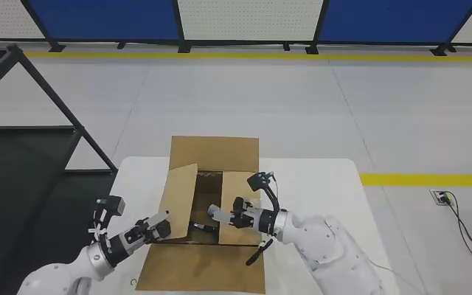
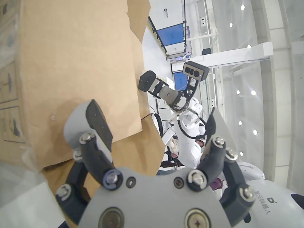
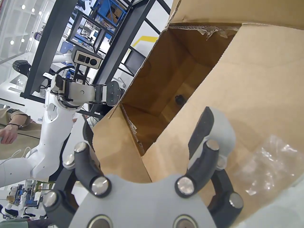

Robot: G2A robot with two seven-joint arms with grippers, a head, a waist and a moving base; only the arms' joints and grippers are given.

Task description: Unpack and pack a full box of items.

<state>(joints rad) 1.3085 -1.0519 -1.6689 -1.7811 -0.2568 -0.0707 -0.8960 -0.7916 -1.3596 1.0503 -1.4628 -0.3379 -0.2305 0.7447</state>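
Box (image 1: 214, 151) open, small dark item (image 3: 179, 98) inside, right wrist view

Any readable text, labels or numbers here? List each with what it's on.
Brown cardboard box, outer side: dark printed handling pictograms, blurred; no words readable.
White partition panel in the room behind: small dark mark, too small to read.
Nothing else legible.

1. arms (image 1: 317, 236): glossy white shells, black joints, dark print (image 2: 269, 206) on one shell.
2. left hand (image 2: 155, 123): grey plate, black links, silver screws, dark pads (image 2: 98, 122) on grey tips.
3. right hand (image 3: 147, 130): same build.
4. wrist camera (image 2: 196, 71): grey-black box, black bracket.
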